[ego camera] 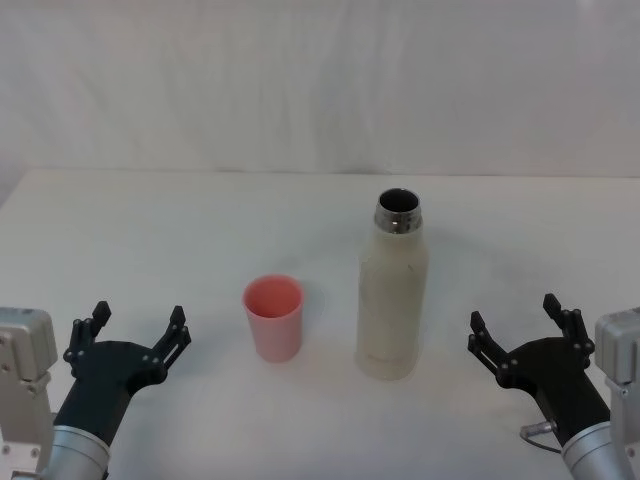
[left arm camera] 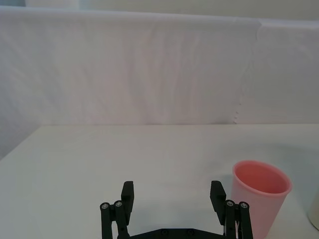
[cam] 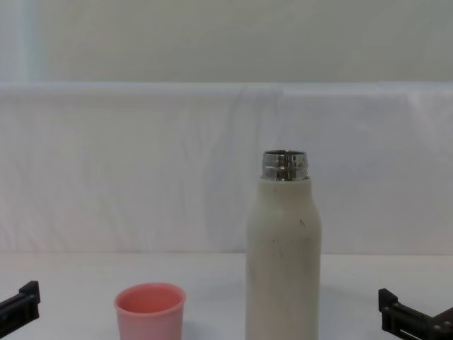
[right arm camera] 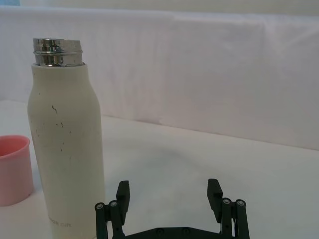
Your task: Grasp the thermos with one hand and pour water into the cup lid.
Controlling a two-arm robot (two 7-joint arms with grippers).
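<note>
Head view: thermos [ego camera: 394, 292] stands upright, apart from right tool [ego camera: 514, 327].

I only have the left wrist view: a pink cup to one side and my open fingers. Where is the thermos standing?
Observer: The thermos stands upright on the table, just to the robot's right of the cup lid, with a gap between them.
Operator: Is its cap off?
Observer: Yes, the steel neck is open and bare, as the head view looks down into its dark mouth.
Operator: Which arm is closer to it?
Observer: The right gripper sits low at the near right, open and apart from the thermos; the left gripper mirrors it on the cup's side, also open.
Operator: Anything in the cup yet?
Observer: It looks empty from above.
</note>
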